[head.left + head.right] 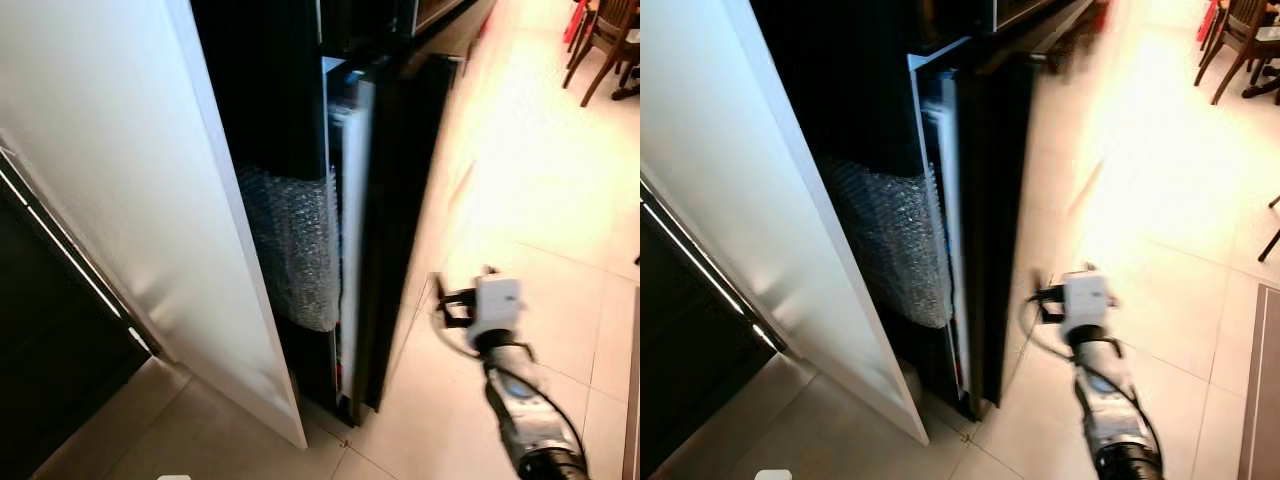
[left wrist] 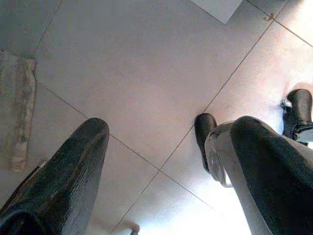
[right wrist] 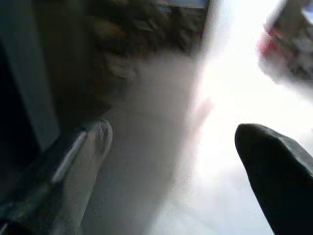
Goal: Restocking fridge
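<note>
No text, label, brand, number or sign can be read anywhere; the surfaces in view are plain, dark or blurred.

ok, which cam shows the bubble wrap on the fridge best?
Left eye view: the bubble wrap on the fridge side sits near centre and sharp. Right eye view shows the same patch, slightly blurrier. Right wrist view is too blurred to make it out; left wrist view looks at floor tiles.

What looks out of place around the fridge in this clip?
A sheet of bubble wrap is wrapped over the black fridge's side, next to the door, which stands ajar. The right gripper is open beside that door; the left gripper hangs open over the floor.
</note>
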Motion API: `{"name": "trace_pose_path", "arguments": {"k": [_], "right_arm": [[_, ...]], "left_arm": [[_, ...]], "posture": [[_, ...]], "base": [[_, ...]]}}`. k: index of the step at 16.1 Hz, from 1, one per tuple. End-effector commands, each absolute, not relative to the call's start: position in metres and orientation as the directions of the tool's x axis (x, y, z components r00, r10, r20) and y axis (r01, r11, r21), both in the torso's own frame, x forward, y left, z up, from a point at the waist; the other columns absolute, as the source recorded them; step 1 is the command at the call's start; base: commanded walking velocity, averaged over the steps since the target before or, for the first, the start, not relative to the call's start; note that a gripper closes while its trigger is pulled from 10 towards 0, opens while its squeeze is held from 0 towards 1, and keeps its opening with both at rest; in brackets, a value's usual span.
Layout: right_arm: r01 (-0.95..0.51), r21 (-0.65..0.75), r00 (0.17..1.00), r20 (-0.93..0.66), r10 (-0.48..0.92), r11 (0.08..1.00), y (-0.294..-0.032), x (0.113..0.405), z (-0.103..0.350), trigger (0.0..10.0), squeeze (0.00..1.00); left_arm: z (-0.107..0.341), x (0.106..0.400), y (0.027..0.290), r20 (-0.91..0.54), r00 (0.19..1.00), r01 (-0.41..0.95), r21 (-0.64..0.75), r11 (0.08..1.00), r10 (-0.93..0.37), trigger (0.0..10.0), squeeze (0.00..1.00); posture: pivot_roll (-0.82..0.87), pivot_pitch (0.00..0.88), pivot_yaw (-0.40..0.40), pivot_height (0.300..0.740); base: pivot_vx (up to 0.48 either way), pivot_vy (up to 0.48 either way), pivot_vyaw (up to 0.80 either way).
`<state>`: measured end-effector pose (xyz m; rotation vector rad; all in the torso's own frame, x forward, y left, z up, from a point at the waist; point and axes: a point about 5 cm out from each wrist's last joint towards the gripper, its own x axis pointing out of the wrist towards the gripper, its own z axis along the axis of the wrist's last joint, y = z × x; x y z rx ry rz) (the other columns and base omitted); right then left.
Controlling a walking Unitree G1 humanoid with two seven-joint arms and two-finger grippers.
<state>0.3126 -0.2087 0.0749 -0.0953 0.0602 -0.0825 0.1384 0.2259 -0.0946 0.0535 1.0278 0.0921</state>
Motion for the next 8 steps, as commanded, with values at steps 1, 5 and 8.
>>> {"name": "trace_pose_path", "arguments": {"k": [1,5,8], "right_arm": [[0.115,-0.058,0.982,-0.145,-0.123,0.992,-0.217,0.309,0.062,10.0,0.0],[0.224,-0.004,0.94,-0.263,-0.218,0.974,-0.237,0.305,0.045,10.0,0.0],[0.266,-0.05,0.859,-0.442,-0.26,0.963,-0.258,0.287,0.016,10.0,0.0]], "left_arm": [[-0.095,0.136,0.228,-0.861,0.498,-0.032,0.098,0.995,0.101,10.0,0.0],[-0.095,0.137,0.226,-0.858,0.504,-0.036,0.094,0.995,0.1,10.0,0.0],[-0.095,0.139,0.225,-0.859,0.503,-0.019,0.098,0.995,0.094,10.0,0.0]], "posture": [[-0.14,0.0,0.057,0.74],[-0.12,0.0,0.047,0.74],[-0.13,0.0,0.043,0.74]], "base": [[0.0,0.0,0.0],[0.0,0.0,0.0],[0.0,0.0,0.0]]}}
